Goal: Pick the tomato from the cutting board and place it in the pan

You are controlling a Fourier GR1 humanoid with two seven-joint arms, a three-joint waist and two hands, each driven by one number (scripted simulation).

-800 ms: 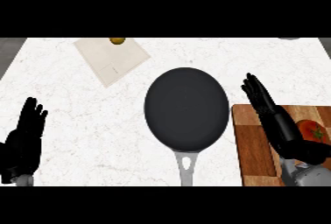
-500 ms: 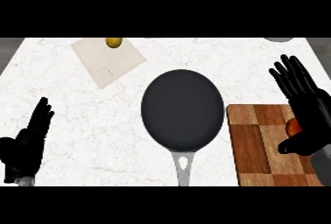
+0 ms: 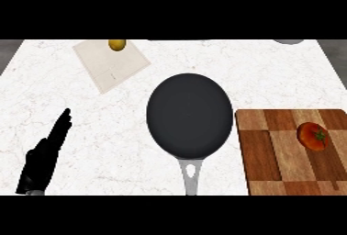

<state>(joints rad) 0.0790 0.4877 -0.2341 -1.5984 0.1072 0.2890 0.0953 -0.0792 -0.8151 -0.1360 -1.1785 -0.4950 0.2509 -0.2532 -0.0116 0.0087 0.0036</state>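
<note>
- The round red tomato (image 3: 313, 136) lies on the brown wooden cutting board (image 3: 271, 151) at the near right, toward the board's right edge, with nothing touching it; it is not yet picked up.
- The black oval frying pan with a grey metal handle (image 3: 189, 120) sits at the centre, just left of the board and holding nothing. Its handle points toward the near edge (this leaves the pan's right rim facing the board, so the transfer path from the tomato is judged short and unobstructed).
- The black left hand (image 3: 42, 158) shows at the near left, fingers straight and pointing away, holding nothing. It appears to rest above or on the white marble counter (image 3: 68, 105), though contact cannot be confirmed from this angle.
- The right hand is not in view, so its state cannot be told.
- A beige square mat (image 3: 108, 66) lies at the far left with a small yellow-green object (image 3: 116, 44) on its far corner, well apart from the pan.
</note>
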